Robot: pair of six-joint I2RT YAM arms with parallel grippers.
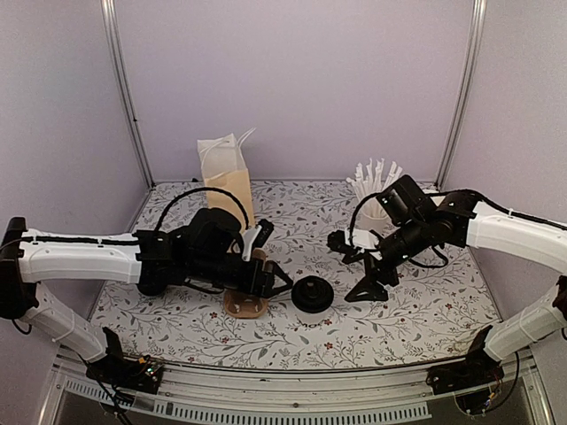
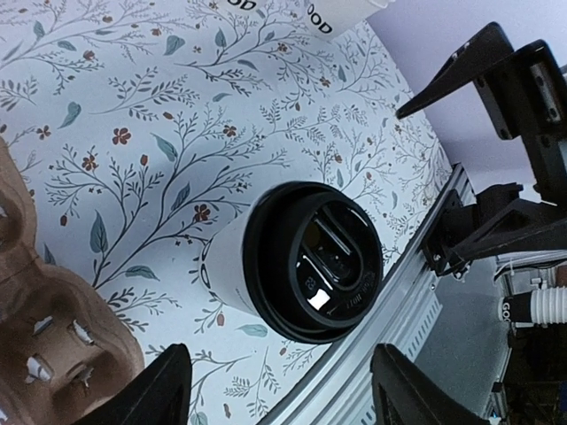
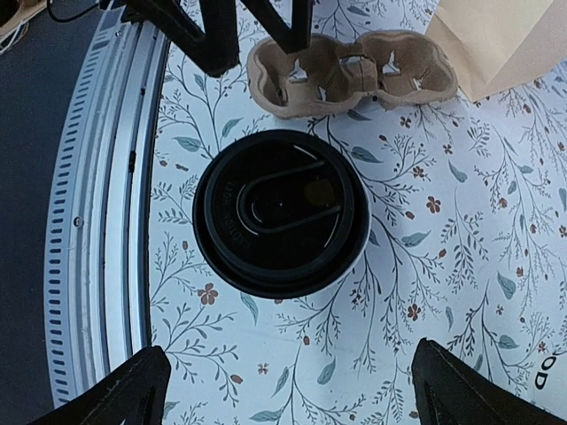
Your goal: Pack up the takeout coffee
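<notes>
Floral tablecloth [image 1: 416,319] spans the table. Leftmost stands the bag [image 1: 229,181], then the carrier [image 3: 350,66]. The left gripper [image 2: 283,390], fingers apart, sits short of the coffee [image 2: 312,261], whose white side its camera shows. The right gripper [image 3: 292,390] gapes, touching nothing. Only the overhead view shows the straws [image 1: 374,177].

Top external view high over the near edge of the table [image 1: 425,310], facing down toward the far edge, both wrist views close, looking steeply down, all three sharing takeout coffee [image 1: 312,293] and cardboard carrier [image 1: 245,305].
</notes>
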